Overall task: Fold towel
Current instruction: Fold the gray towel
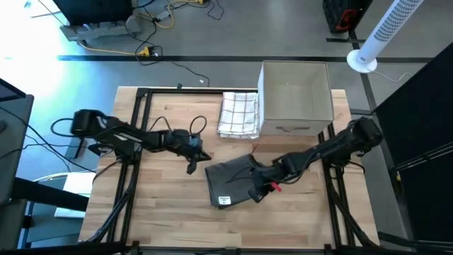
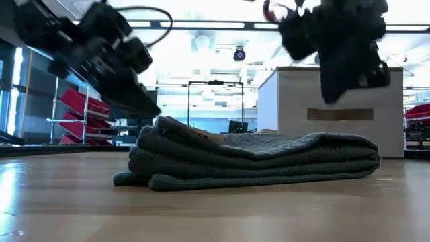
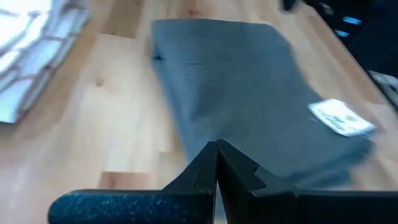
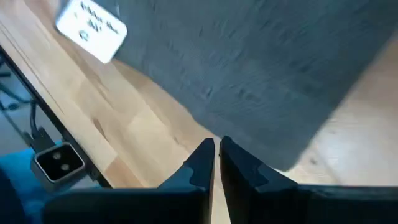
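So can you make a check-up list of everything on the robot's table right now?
Surface: wooden table, bare around the towels.
Job's things: grey towel lying folded in layers, white tag showing.
Clutter: checked towel folded beside a white box.
Grippers: left gripper shut, beside the grey towel, holding nothing; right gripper shut, above the grey towel's edge, holding nothing.
Cables: loose cables on the floor beyond the table.
Surroundings: white tower fan, red racks.

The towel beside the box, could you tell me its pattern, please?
White with a dark grid check, the towel shows best in the high view.
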`<state>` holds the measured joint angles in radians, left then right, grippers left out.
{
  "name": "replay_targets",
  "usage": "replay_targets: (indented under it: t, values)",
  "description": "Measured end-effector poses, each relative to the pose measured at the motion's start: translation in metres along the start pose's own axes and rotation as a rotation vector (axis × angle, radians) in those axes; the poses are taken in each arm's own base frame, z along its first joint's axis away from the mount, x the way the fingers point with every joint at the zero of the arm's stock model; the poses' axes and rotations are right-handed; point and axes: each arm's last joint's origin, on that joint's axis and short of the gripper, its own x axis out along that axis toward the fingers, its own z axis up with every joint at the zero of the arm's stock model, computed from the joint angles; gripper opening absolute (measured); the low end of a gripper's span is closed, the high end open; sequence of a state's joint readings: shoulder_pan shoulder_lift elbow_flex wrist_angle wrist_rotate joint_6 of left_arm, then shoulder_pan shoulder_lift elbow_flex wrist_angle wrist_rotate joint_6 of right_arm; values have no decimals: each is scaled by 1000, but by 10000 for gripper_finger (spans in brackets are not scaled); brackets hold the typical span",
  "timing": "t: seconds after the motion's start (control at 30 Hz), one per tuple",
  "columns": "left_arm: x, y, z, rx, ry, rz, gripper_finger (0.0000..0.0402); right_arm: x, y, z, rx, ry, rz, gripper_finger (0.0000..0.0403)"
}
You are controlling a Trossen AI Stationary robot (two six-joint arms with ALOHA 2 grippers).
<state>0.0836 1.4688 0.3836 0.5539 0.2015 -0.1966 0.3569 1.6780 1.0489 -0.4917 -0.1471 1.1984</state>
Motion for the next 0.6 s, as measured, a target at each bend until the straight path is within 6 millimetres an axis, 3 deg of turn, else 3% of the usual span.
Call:
replay_targets:
  t: [0.13, 0.3, 0.43, 0.6]
  values:
    - [12, 12, -8, -55, 11, -44, 0, 17, -1, -3, -16, 39, -25, 2]
    - [28, 9, -32, -123, 145, -110, 0, 23, -6, 0, -42, 50, -62, 0]
    - [35, -6, -41, -138, 193, -173, 0, 21, -15, 11, -48, 27, -118, 0]
    - [31, -37, -43, -166, 249, -264, 0, 15, -33, 31, -61, -4, -214, 0]
